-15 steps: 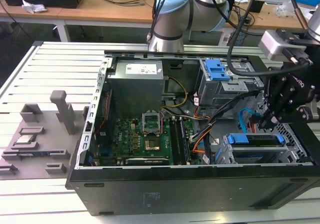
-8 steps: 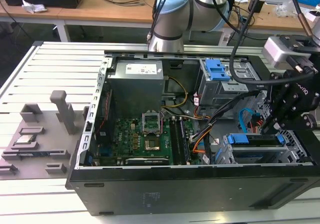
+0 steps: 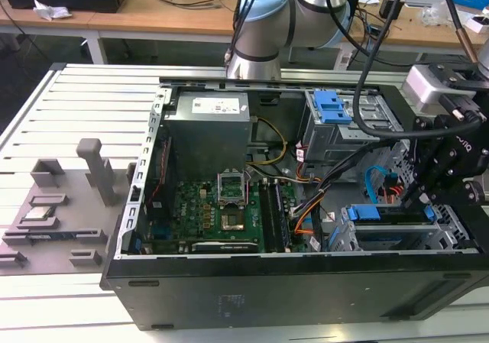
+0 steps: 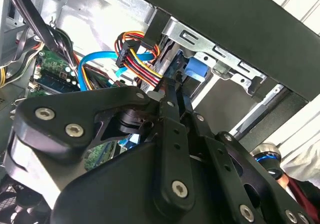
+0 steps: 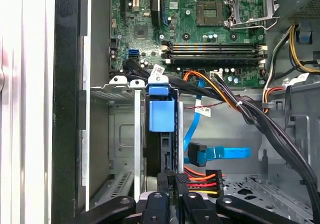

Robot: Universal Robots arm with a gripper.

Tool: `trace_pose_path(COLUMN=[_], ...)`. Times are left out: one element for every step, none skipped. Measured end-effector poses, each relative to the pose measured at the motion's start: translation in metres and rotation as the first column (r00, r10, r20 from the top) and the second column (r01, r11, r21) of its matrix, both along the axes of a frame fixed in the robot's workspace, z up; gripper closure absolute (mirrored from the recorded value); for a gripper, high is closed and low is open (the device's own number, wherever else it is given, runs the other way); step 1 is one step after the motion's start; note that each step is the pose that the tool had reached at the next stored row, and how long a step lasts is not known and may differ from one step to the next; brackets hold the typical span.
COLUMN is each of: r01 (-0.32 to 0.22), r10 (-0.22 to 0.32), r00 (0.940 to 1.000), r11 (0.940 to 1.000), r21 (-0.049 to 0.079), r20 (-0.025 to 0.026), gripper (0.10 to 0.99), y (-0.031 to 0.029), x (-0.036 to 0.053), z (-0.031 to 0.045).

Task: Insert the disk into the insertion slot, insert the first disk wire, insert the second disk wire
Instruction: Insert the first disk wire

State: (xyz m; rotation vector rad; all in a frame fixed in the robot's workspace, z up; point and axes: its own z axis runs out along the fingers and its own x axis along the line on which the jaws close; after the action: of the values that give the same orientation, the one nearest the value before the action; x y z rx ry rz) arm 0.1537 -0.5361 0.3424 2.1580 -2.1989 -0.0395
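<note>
Black linkage of the pincer [image 4: 175,82] lies closest to both wrist cameras. Its tips are drawn together at the rear edge of the disk [image 5: 161,116], and whether they nip anything cannot be told. The disk, in its blue carrier, sits inside the insertion slot [image 5: 122,129], a silver sheet-metal cage in the lower corner of the computer case [image 3: 267,289] at the exterior view's right.

A black power plug [image 5: 202,181] with red, yellow and orange leads lies just beside the pincer tips. A flat blue data cable [image 5: 222,153] ends in a dark plug near the disk's edge. Whether either plug is seated cannot be told.

Further out are the green motherboard [image 3: 214,213] with its bare processor socket, the grey power supply [image 3: 210,133], and a taller grey cage [image 3: 336,125] with a blue latch.

The case lies on its side, open upward, on a ribbed aluminium counter [image 3: 84,98]. On the same counter, towards the exterior view's left, is a grey fixture plate [image 3: 53,213] carrying upright blocks. The arm's base [image 3: 260,22] rises behind the case. Beyond it stand wooden counters [image 3: 153,18] strewn with cables, over a dark floor.
</note>
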Motion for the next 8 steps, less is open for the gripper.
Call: trace_pose_path(r01=[0.0,0.0,0.0,0.0,0.0,0.0,0.0,0.0], r10=[0.0,0.0,0.0,0.0,0.0,0.0,0.0,0.0], r00=[1.0,1.0,1.0,1.0,1.0,1.0,1.0,1.0], r11=[1.0,1.0,1.0,1.0,1.0,1.0,1.0,1.0], r21=[0.0,0.0,0.0,0.0,0.0,0.001,0.001,0.001], r20=[0.0,0.0,0.0,0.0,0.0,0.0,-0.0001,-0.0001], gripper=[0.918,0.918,0.918,0.918,0.918,0.918,0.918,0.918], y=[-0.0002,-0.0004,-0.0005,-0.0005,-0.0004,-0.0004,-0.0004,-0.0005], x=[0.0,0.0001,0.0001,0.0001,0.0001,0.0005,0.0005,0.0008], z=[-0.0007,-0.0012,-0.0013,-0.0013,-0.0013,-0.0016,-0.0017,-0.0015])
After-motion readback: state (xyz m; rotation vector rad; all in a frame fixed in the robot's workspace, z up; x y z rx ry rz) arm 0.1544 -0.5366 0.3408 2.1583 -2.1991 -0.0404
